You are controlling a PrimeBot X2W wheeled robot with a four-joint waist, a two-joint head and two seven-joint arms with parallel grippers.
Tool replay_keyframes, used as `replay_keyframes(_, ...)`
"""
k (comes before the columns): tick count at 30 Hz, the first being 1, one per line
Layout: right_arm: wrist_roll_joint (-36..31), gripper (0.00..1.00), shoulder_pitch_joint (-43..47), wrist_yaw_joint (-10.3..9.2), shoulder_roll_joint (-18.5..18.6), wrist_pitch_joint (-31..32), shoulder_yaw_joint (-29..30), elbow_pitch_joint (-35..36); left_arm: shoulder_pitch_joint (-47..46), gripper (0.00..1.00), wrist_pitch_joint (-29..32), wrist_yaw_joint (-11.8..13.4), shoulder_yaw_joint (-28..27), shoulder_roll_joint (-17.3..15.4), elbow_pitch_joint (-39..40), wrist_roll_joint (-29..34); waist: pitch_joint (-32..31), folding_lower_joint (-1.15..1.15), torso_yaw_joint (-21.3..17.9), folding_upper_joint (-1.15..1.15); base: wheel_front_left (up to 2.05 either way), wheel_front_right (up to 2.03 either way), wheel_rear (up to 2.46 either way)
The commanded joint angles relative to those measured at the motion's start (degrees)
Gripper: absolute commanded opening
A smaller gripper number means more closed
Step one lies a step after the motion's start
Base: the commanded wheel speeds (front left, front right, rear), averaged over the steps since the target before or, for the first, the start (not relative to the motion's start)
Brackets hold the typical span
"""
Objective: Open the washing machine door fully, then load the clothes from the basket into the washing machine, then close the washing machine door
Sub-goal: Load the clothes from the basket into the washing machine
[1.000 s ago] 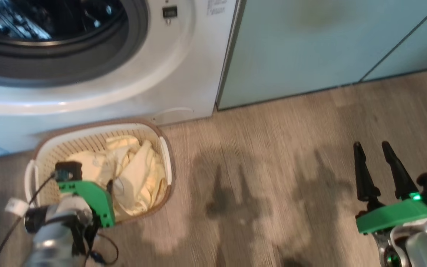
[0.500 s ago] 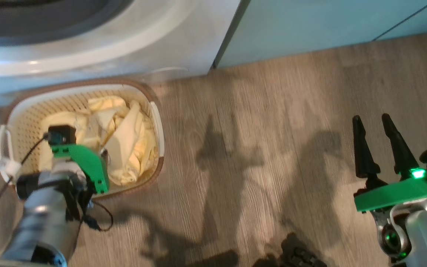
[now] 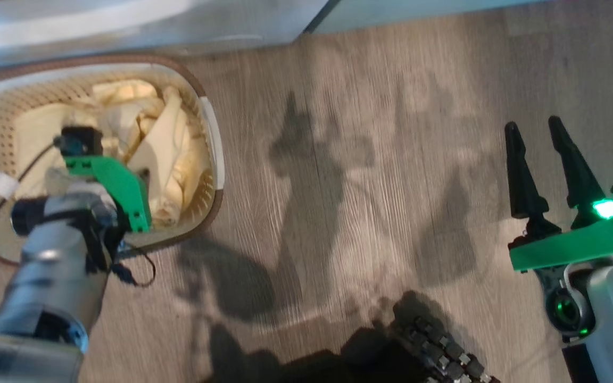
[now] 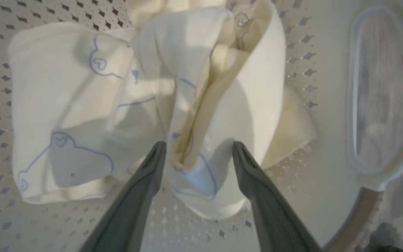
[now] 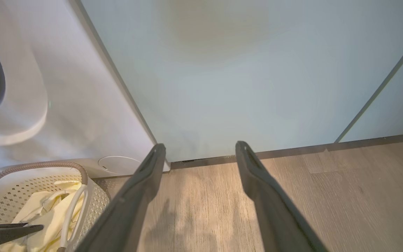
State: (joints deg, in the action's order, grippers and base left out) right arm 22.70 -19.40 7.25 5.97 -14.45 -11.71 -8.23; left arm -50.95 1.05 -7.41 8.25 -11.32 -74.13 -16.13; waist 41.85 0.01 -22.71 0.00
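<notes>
Our left gripper [image 4: 198,145] hangs spread wide inside the basket [image 3: 216,138], its two dark fingers [image 4: 142,189] standing on either side of a raised fold of the clothes [image 4: 82,105] without pinching it. The pale yellow pieces, drawn with thin blue outlines, lie heaped on the basket's perforated bottom, reaching toward its handled side wall. The basket stands on the wooden floor [image 3: 365,186], just in front of the washing machine [image 5: 65,105]'s lower front edge. Our right gripper [image 3: 532,127] is also spread and holds nothing, above bare floor well apart from the basket, pointing at the pale green cabinets [image 5: 240,70].
</notes>
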Motion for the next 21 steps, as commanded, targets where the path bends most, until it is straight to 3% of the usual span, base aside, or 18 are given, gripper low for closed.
replay_keyframes(1,0.3,1.00,0.0,0.24,0.9,-0.5,-0.8,1.8,-0.9,1.00,-0.2,0.0,-0.5,-2.1,0.6,0.4,2.0,-0.01,-0.1,0.00,0.00,0.00,0.00)
replay_keyframes(17,0.2,1.00,-2.1,0.24,1.0,-0.5,-0.5,2.8,-6.0,0.97,3.4,0.8,1.1,-4.3,0.3,-0.1,8.9,-0.01,-0.9,0.00,0.00,0.00,0.00)
replay_keyframes(18,0.2,1.00,-2.1,0.24,1.0,-0.5,-0.5,2.8,-6.2,0.75,3.3,0.8,1.2,-4.4,0.3,-0.2,9.1,-0.01,-0.8,0.00,0.00,0.00,0.00)
replay_keyframes(19,0.2,1.00,-2.2,0.24,1.0,-0.5,-0.5,2.8,-6.4,0.42,3.1,0.8,1.2,-4.5,0.2,-0.3,9.2,-0.01,-0.8,0.00,0.00,0.00,0.00)
replay_keyframes(21,0.1,1.00,-2.3,0.24,1.0,-0.5,-0.5,2.7,-6.6,0.05,2.7,0.8,1.3,-4.5,0.2,-0.5,9.3,-0.01,-0.8,0.00,0.00,0.00,0.00)
